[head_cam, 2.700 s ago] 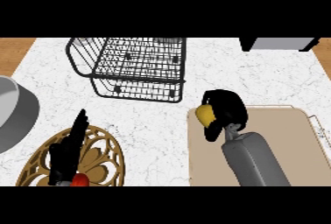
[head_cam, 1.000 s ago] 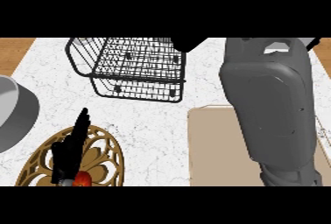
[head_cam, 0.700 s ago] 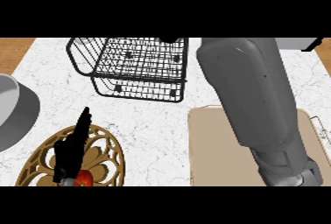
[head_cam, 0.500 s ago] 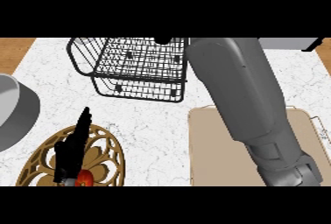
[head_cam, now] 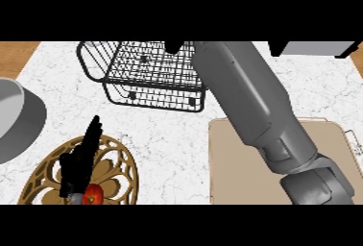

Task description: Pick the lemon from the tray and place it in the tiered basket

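Note:
The black wire tiered basket [head_cam: 145, 72] stands at the far middle of the counter. My right forearm [head_cam: 248, 105] stretches from the lower right across the beige tray [head_cam: 230, 168] up to the basket's far right corner. Only a small black part of my right hand [head_cam: 174, 46] shows there, at the top edge of the view above the basket. No lemon is visible on the tray or in the basket. My left hand [head_cam: 81, 153] rests open at the lower left, fingers up.
A gold openwork trivet [head_cam: 117, 168] lies under my left hand, with a small red thing [head_cam: 92, 194] on it. A grey pot [head_cam: 14, 120] stands at the left edge. A dark appliance [head_cam: 315, 48] sits at the far right.
My right arm has risen from the tray, where its hand held the lemon, and swung far and left over the basket. The left hand has not moved.

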Robot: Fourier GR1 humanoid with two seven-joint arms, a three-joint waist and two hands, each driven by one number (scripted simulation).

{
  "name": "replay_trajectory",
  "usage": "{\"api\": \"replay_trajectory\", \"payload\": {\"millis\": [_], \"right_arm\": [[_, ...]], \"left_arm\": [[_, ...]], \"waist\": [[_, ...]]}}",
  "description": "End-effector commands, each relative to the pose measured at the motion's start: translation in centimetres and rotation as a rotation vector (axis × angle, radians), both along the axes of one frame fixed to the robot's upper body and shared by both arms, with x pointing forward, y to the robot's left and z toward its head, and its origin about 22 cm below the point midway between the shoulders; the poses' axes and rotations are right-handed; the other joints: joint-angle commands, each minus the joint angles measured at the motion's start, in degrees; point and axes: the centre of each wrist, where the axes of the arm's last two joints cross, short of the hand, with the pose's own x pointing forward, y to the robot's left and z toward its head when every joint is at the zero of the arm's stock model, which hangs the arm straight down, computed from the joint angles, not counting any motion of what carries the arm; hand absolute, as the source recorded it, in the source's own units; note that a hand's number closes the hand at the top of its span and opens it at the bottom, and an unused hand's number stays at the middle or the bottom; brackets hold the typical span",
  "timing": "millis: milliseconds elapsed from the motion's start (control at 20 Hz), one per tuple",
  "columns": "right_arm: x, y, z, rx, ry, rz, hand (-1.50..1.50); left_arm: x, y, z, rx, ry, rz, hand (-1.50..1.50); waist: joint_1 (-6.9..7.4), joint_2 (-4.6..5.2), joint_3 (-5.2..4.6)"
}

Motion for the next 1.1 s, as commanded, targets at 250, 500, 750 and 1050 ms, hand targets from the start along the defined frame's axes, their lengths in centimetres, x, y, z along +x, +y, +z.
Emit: {"api": "replay_trajectory", "payload": {"millis": [250,500,750,1050], "right_arm": [[1.8,-1.7,-3.3,0.364,0.132,-0.006,-1.5],[2.0,-2.3,-4.5,0.56,0.077,-0.021,-1.5],[2.4,-2.9,-2.4,0.713,-0.049,-0.009,-1.5],[3.2,-7.1,-1.1,0.748,-0.231,-0.224,-1.5]], "left_arm": [[0.2,-2.0,-0.7,0.004,0.072,-0.016,0.0],[0.4,-1.5,-2.0,0.013,0.081,-0.016,0.0],[-0.8,-1.1,-2.2,-0.013,0.095,-0.005,0.0],[-0.9,0.1,-2.0,0.012,0.092,0.04,0.0]], "waist": [[1.62,0.64,-0.7],[1.67,0.75,-0.75],[-0.4,0.4,-0.7],[-2.17,-0.15,-0.72]]}}
